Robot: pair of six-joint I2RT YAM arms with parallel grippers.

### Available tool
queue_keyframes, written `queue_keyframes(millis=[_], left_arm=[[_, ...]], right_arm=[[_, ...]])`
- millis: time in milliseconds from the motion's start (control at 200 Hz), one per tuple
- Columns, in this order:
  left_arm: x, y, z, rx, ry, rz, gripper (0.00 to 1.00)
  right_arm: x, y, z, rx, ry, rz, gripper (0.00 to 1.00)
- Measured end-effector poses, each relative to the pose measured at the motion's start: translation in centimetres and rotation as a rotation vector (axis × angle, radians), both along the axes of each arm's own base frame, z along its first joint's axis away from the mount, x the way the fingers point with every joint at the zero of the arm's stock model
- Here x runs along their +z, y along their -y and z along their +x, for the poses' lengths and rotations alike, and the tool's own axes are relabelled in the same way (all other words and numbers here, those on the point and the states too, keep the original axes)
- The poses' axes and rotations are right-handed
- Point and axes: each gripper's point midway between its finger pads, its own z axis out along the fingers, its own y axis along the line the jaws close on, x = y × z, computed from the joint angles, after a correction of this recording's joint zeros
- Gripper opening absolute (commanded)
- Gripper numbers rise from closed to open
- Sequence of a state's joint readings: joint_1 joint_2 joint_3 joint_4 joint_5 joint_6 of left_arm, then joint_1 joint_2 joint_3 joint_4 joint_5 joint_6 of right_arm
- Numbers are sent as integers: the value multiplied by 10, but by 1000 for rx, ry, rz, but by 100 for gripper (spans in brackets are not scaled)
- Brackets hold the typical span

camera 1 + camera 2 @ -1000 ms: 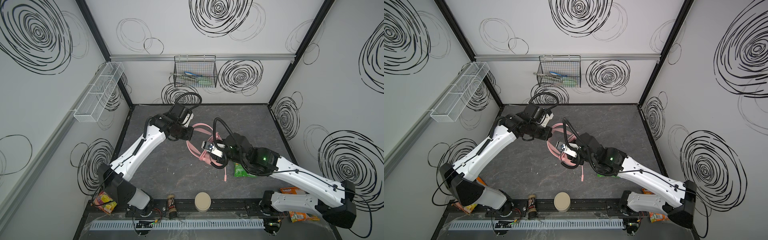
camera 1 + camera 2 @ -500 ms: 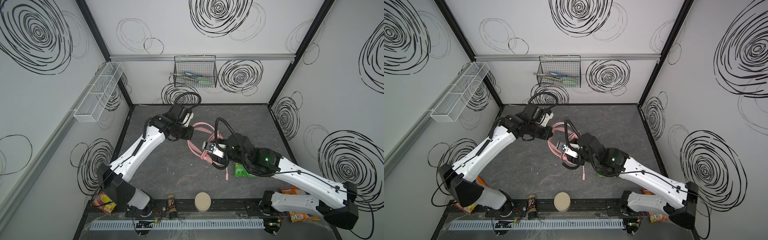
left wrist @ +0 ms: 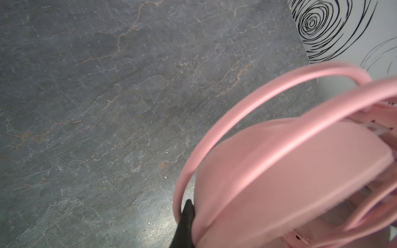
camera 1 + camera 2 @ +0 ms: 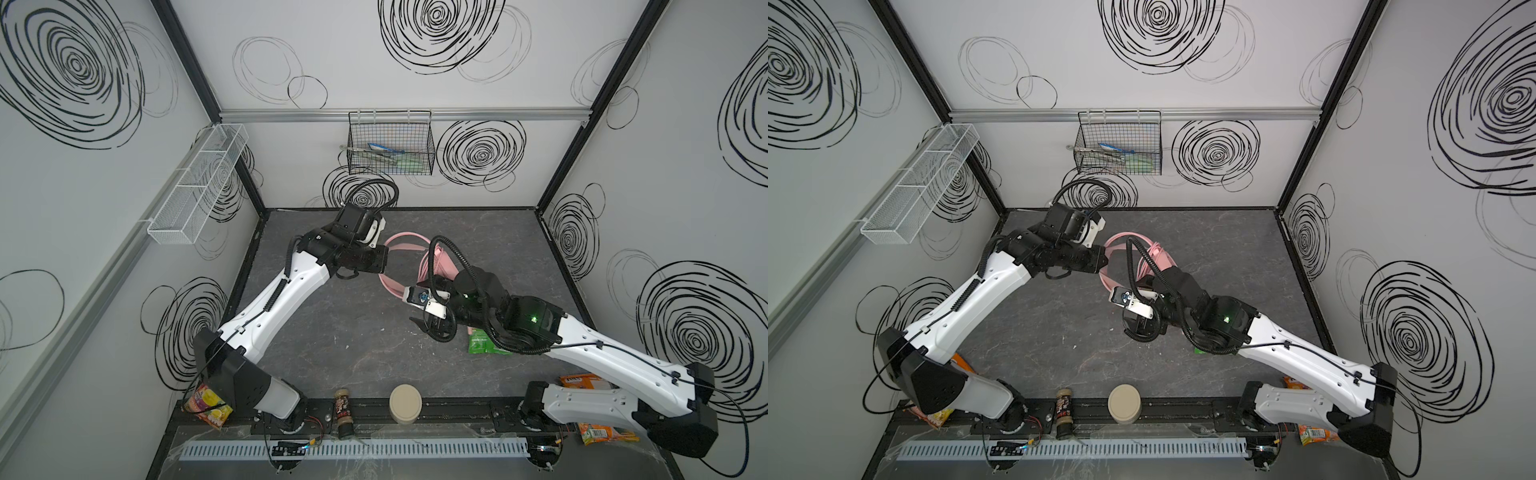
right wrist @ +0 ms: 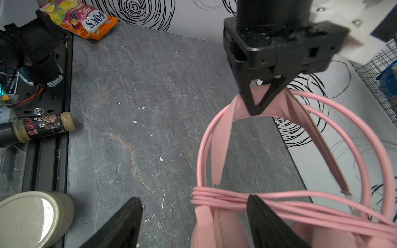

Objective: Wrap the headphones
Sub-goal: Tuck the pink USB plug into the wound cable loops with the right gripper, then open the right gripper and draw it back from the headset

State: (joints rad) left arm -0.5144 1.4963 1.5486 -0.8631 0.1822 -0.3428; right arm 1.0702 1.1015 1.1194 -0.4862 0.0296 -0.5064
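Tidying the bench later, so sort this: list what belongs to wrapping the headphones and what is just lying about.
Job: headphones, their cable, left gripper clamped on them, right gripper open beside the cable.
Lying about: green packet, beige-lidded jar, spice bottle, snack bags, wire basket.

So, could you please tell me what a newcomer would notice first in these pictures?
The pink headphones stand out at the middle of the dark table, the left claw shut on their headband. Their cable lies wound in several turns across the band, with the right claw open right beside those turns.
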Motion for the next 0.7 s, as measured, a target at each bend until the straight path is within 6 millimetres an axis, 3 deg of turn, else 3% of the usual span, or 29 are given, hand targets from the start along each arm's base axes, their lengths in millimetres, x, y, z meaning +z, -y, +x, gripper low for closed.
queue_keyframes(millis=[140, 330, 550, 700], left_arm=[[1, 0, 0, 6, 2, -6, 0], [1, -1, 0, 10, 4, -7, 0], [-3, -5, 1, 32, 2, 6, 0], [-10, -12, 0, 61, -7, 17, 0]], right_arm=[[22, 0, 1, -14, -1, 67, 82], [78, 15, 10, -71, 15, 238, 84], [152, 75, 52, -292, 69, 467, 86], [173, 116, 88, -467, 81, 545, 88]])
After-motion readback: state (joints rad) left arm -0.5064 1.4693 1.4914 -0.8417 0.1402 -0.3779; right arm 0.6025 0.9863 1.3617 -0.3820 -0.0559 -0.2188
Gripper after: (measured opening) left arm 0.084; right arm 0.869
